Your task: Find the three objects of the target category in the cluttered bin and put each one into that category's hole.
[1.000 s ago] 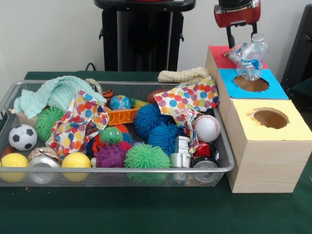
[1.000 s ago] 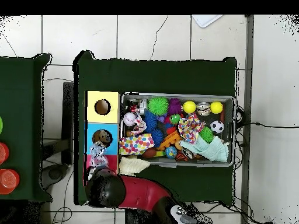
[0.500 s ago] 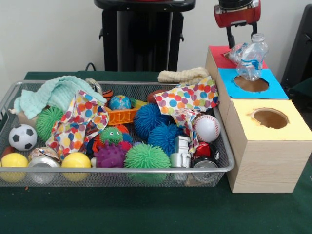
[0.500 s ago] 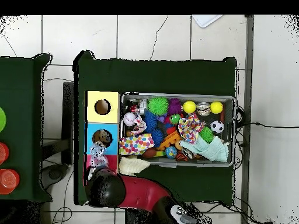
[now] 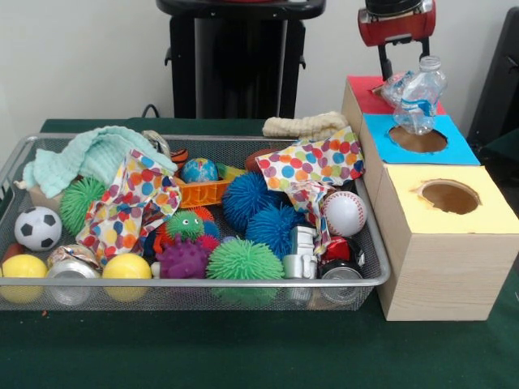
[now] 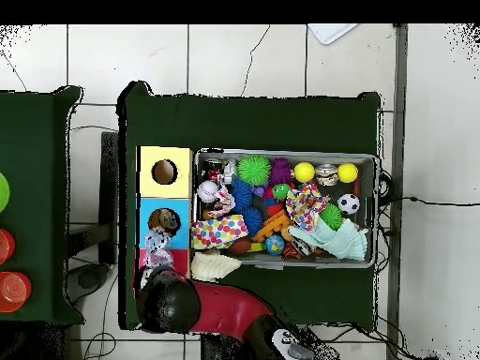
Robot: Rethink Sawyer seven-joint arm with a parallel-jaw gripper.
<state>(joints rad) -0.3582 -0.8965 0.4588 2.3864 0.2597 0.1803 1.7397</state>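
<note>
A crumpled clear plastic bottle [image 5: 418, 97] leans over the far edge of the blue box's hole [image 5: 417, 139], its crushed end reaching back onto the red box [image 5: 362, 91], while the robot's hand [image 5: 401, 63] hangs just above and behind it. The hand's two dark fingers [image 5: 383, 62] stand apart, empty and clear of the bottle. The red, blue and yellow-topped boxes stand in a row on the green counter [image 5: 243, 348], to the right of a wire mesh bin [image 5: 195, 284]; the yellow box [image 5: 450, 235] is nearest, its round hole open.

Inside the bin, two blue spiky balls [image 5: 259, 207] sit near the middle, with a green one [image 5: 243, 261] and a purple one [image 5: 182, 259] toward the near rim. A baseball [image 5: 345, 212] rests at the right end beside a polka-dot cloth [image 5: 316, 166]. Two yellow balls [image 5: 126, 269] and a soccer ball [image 5: 37, 228] lie at the near left, close to a metal can [image 5: 71, 271]. A mint-green cloth [image 5: 93, 154] is heaped in the far left corner.
</note>
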